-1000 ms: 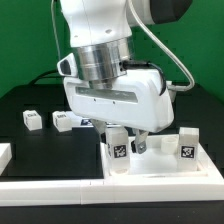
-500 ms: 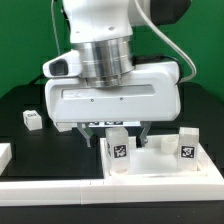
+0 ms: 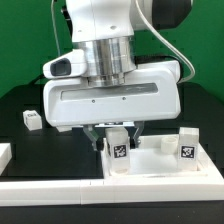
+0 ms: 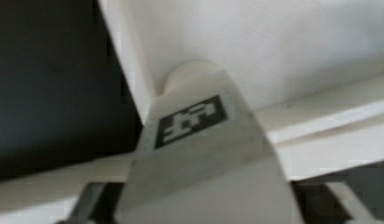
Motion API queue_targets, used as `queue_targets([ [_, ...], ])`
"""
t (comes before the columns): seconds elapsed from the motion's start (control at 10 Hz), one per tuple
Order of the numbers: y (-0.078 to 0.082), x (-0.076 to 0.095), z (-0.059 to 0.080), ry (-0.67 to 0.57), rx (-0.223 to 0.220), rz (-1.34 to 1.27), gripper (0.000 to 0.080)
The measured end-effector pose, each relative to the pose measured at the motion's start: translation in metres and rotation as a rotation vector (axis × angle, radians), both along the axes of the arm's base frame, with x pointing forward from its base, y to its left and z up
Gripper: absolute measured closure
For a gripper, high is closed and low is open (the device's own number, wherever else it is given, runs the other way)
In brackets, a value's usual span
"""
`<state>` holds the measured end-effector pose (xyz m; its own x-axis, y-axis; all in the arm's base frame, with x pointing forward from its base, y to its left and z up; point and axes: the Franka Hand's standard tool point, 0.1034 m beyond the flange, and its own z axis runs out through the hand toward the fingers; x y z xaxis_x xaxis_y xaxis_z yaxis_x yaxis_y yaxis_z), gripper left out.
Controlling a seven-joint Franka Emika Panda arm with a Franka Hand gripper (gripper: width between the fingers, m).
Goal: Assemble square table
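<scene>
starting at the exterior view's left, a loose leg (image 3: 32,118) lies on the black surface (image 3: 40,145). at centre, the tool (image 3: 118,134) has swung broadside within the last second, so its fingers now straddle the upright leg (image 3: 119,150) standing in a corner of the square tabletop (image 3: 150,168). whether they pinch it i cannot tell. rightward, a third leg (image 3: 186,146) stands on the slab. a grasp for seating this leg looks imminent.

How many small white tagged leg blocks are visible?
3. One small white tagged leg block stands on the white square slab beneath the arm; one stands toward the exterior view's right; one lies on the black table toward its left. The arm may hide more.
</scene>
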<state>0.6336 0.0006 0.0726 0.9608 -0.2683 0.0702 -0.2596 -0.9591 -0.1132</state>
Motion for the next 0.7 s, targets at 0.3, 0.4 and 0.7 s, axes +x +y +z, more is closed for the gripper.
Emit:
queue_targets([
  [0.3, -0.0026, 0.0001, -0.0003, 0.015, 0.015, -0.173, 0.0509],
  [0.4, -0.0029, -0.0001, -0.0007, 0.02, 0.019, -0.22, 0.0509],
  [0.7, -0.0085, -0.0034, -0.0026, 0.079, 0.093, -0.676, 0.0509],
])
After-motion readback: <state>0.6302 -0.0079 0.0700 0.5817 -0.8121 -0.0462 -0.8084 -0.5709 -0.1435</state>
